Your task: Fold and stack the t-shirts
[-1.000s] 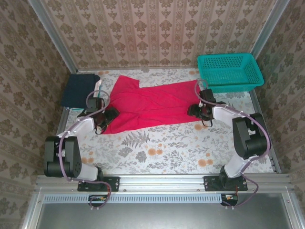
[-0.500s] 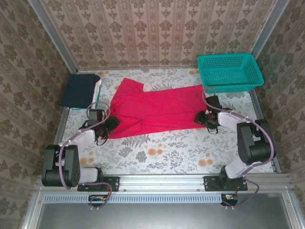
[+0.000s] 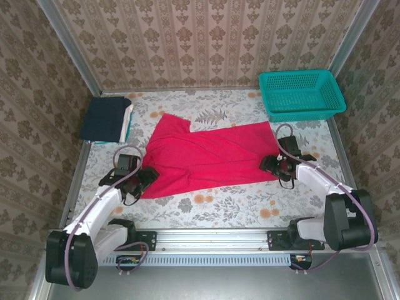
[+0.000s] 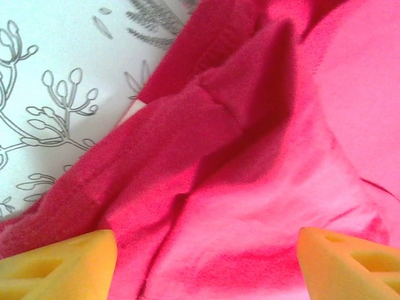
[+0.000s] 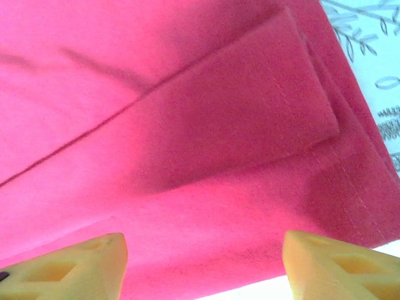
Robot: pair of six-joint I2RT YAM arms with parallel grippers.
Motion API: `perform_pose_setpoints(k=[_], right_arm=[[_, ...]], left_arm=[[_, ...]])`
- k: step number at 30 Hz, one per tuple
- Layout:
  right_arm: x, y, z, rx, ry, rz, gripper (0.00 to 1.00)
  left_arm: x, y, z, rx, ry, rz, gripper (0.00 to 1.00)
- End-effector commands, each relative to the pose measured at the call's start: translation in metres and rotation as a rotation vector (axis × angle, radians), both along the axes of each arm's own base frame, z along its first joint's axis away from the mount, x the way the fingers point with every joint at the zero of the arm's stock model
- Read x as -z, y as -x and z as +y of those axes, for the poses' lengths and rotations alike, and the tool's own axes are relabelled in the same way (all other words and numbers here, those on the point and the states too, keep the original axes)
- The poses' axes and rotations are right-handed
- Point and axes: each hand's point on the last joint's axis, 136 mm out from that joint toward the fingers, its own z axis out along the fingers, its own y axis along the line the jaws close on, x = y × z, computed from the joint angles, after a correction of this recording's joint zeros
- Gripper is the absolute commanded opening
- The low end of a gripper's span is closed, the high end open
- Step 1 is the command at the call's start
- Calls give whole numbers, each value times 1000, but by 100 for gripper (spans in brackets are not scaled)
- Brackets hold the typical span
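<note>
A bright red t-shirt (image 3: 209, 156) lies spread flat across the middle of the table, one sleeve (image 3: 175, 124) pointing to the back. My left gripper (image 3: 144, 179) rests at the shirt's near left corner, jaws open, with rumpled red cloth (image 4: 250, 187) between the yellow fingertips (image 4: 62, 262). My right gripper (image 3: 270, 164) sits at the shirt's right edge, also open, over a folded-back hem (image 5: 250, 119). A stack of folded t-shirts with a dark navy one (image 3: 106, 119) on top and white and teal edges (image 3: 129, 122) lies at the back left.
A teal mesh basket (image 3: 302, 94) stands at the back right corner. Patterned walls close in the table on three sides. The flowered tablecloth (image 3: 237, 203) shows bare in front of the red shirt, and a metal rail (image 3: 212, 237) runs along the near edge.
Both grippers have drawn back toward the near edge, and the red shirt has slid with them, away from the back wall and the basket.
</note>
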Motion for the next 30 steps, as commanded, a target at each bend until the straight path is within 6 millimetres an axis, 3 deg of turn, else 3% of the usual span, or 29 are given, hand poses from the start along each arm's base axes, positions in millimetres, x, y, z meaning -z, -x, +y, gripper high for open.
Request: perform_pose_setpoints(k=[1,5,11,14,19,30], right_arm=[[-15,-8,13,-28,-47,-29,68],[-9,-10,26,-11,-106,-20,69],[0,-16,25,31,-115,-6,69],[-3,-30,19,27,-73,-32,69],[8,-50,2,45,-10,4,69],[-9,-116,2,10,-12,-80,69]], left_arm=[[-17,-7,-10,-9,-20,-10,77],[-23,-15,-29,-12,-68,-35,77],[-3,-26,-55,24,-39,-23,77],[6,-29,-57,42,-56,-5,77],[14,-30,-57,50,-63,9,77],[24,-26,-44,23,-88,10,77]])
